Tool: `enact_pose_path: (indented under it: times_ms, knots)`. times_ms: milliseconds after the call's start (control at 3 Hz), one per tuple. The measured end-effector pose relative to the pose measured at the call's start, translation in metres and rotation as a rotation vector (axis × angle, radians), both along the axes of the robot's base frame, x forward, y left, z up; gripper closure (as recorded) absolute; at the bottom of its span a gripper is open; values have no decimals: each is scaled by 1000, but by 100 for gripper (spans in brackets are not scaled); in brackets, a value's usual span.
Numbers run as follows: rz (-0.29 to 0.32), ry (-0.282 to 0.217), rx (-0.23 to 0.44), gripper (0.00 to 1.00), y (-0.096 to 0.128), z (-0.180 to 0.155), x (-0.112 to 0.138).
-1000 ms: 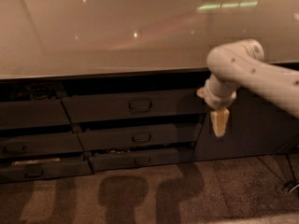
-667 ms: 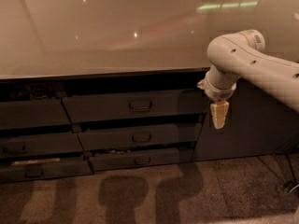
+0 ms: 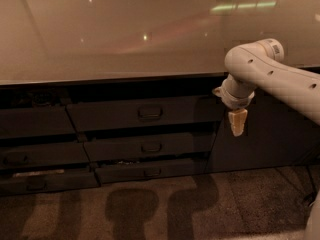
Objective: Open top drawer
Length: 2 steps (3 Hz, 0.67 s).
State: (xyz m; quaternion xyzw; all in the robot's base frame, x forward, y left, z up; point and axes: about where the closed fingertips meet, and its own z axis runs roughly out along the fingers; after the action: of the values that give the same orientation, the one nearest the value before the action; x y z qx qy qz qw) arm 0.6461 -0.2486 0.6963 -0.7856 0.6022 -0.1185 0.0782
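Top drawer point(image 3: 110, 115) sits just under the counter point(image 3: 125, 44), looks closed, its wide front running side to side, loop handle point(image 3: 150, 113) dead centre. Working outward: the gripper point(image 3: 237, 130) hangs just past the drawer's right-hand end, roughly level with that handle, pointing straight down, tips wide apart, holding nothing. So my target lies toward the left of the view from the gripper. I reckon it needs a sideways swing before any reach in.
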Motion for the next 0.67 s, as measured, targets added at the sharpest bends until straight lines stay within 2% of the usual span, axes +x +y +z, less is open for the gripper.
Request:
enact_pose_path:
  times_ms: [333,667]
  knots:
    - [0,0,0,0,0,0,0]
    - [2,57,-62,0,7,-17,18]
